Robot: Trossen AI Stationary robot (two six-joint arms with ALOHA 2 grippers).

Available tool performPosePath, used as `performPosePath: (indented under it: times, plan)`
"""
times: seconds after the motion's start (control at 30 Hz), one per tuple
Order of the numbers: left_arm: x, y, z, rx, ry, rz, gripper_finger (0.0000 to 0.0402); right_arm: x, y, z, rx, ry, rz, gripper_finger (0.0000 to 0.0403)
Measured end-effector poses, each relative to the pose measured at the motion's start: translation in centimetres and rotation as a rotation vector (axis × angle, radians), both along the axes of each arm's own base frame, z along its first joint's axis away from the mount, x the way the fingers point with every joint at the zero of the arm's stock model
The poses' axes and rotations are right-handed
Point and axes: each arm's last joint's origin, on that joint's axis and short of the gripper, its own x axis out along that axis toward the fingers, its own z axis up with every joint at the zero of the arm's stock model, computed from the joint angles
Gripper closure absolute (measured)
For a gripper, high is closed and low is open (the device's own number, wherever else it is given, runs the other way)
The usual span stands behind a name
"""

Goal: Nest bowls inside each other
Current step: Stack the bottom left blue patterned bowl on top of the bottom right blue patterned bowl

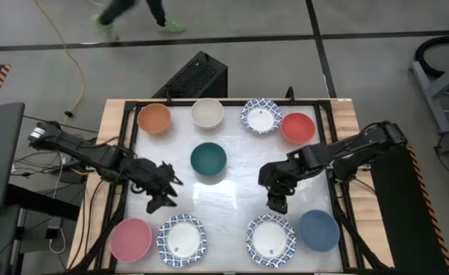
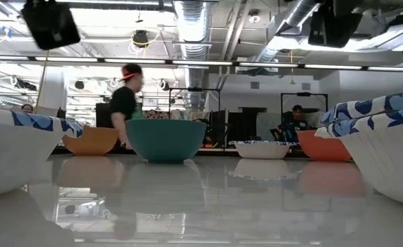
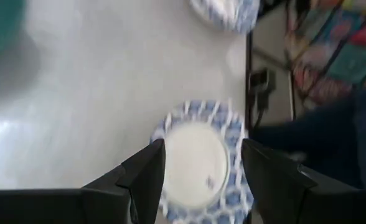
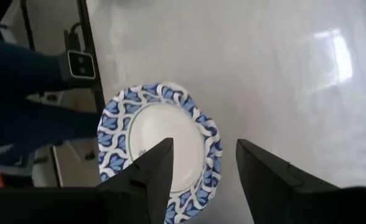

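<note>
Nine bowls rest upright on the white table (image 1: 232, 191). Orange (image 1: 154, 118), cream-white (image 1: 207, 113), patterned (image 1: 260, 115) and red (image 1: 298, 127) bowls line the far edge, and a dark green bowl (image 1: 208, 159) stands mid-table. Pink (image 1: 130, 239), two patterned (image 1: 182, 239) (image 1: 270, 239) and blue (image 1: 318, 230) bowls line the near edge. My left gripper (image 1: 163, 195) hangs open above and short of the near-left patterned bowl (image 3: 198, 162). My right gripper (image 1: 276, 202) hangs open above and short of the near-right patterned bowl (image 4: 161, 146).
A black frame (image 1: 125, 176) borders the table on all sides. Bare white tabletop lies between the two rows around the green bowl (image 2: 165, 139). A person (image 2: 126, 103) moves in the room beyond the far edge.
</note>
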Motion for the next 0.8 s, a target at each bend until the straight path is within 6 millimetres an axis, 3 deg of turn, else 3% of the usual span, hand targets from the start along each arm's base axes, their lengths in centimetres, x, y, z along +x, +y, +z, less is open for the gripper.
performPosePath:
  times: [0.33,0.8]
  plan:
    - [1.9,-1.9,-3.3,0.067,0.158,-0.111,0.0201,-0.3,-0.2,0.3,-0.030,-0.012,-0.029,0.0207]
    - [2.6,-1.9,-3.4,0.037,0.139,-0.115,0.0201,-0.3,0.0,-0.1,-0.041,0.022,-0.020,0.0207]
